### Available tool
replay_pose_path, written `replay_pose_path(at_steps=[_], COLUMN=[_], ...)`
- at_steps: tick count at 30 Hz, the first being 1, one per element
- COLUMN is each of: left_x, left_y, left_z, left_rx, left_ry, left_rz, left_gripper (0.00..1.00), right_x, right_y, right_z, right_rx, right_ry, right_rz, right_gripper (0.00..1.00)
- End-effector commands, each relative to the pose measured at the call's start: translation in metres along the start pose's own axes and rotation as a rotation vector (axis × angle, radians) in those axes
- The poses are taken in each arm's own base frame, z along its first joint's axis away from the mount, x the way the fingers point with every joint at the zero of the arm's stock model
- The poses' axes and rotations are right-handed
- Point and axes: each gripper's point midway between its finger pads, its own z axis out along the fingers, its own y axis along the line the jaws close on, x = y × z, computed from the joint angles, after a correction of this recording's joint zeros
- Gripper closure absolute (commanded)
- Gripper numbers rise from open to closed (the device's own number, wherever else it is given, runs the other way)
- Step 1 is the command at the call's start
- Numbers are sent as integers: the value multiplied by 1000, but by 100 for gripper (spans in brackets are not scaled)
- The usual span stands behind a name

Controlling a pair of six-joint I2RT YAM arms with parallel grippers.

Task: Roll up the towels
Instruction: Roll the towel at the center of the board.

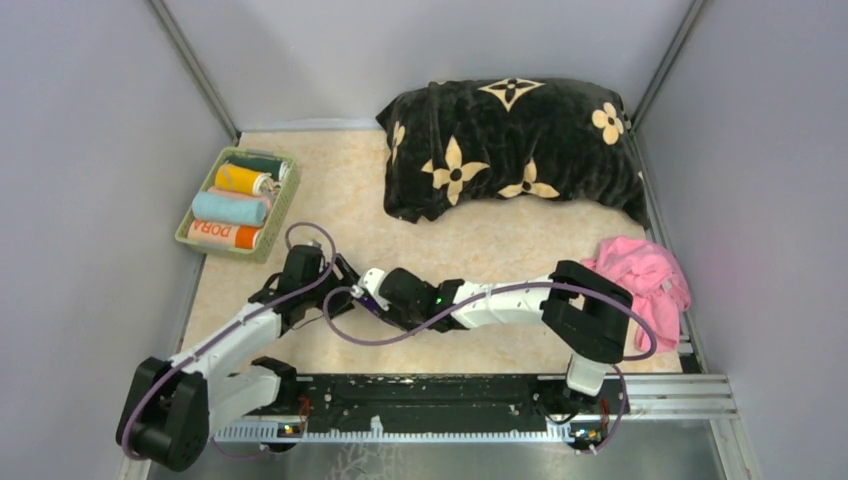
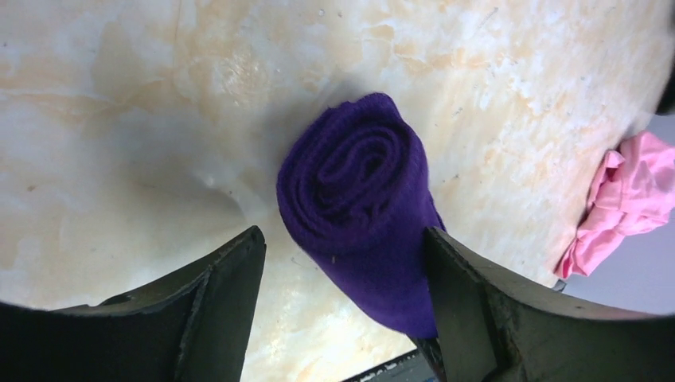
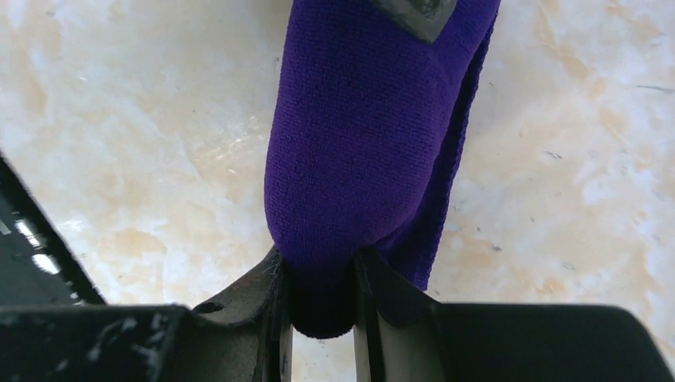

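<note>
A dark purple towel (image 2: pixel 358 199), rolled into a tight cylinder, hangs just above the marble tabletop (image 2: pixel 119 119). My right gripper (image 3: pixel 320 263) is shut on one end of the roll (image 3: pixel 358 143). My left gripper (image 2: pixel 344 239) stands open round the other end; its right finger (image 2: pixel 462 286) touches the roll and its left finger (image 2: pixel 231 278) is apart from it. In the top view both grippers meet at the table's near left, left gripper (image 1: pixel 335 275) and right gripper (image 1: pixel 372 285), and the roll is mostly hidden between them. A crumpled pink towel (image 1: pixel 645 275) lies at the right edge.
A green basket (image 1: pixel 280 215) at the far left holds several rolled towels, one orange with "DORA" (image 1: pixel 225 235). A big black cushion with beige flowers (image 1: pixel 515 145) fills the back. Grey walls close in on both sides, and a black rail (image 1: pixel 430 395) runs along the near edge.
</note>
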Motion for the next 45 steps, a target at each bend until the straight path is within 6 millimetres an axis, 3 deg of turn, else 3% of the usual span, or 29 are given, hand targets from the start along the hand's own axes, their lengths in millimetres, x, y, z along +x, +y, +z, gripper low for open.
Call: replay_pose_path(at_steps=[1, 6, 11, 27, 37, 45], left_x=[5, 13, 22, 32, 32, 35], left_y=[1, -15, -15, -8, -6, 12], left_z=[-15, -28, -29, -4, 3, 14], left_rx=[1, 128, 196, 221, 225, 159], left_ry=[3, 4, 10, 54, 44, 42], left_rz=[-15, -86, -136, -164, -137, -145], left_gripper=[21, 17, 16, 25, 23, 23], right_x=[10, 8, 5, 21, 32, 37], right_y=[42, 49, 40, 38, 30, 30], right_z=[-2, -2, -2, 14, 22, 26], right_rx=[-349, -505, -611, -771, -815, -833], right_ry=[22, 25, -2, 50, 73, 89], right_rz=[165, 313, 472, 739, 833, 879], right_gripper=[90, 90, 91, 91, 91, 91])
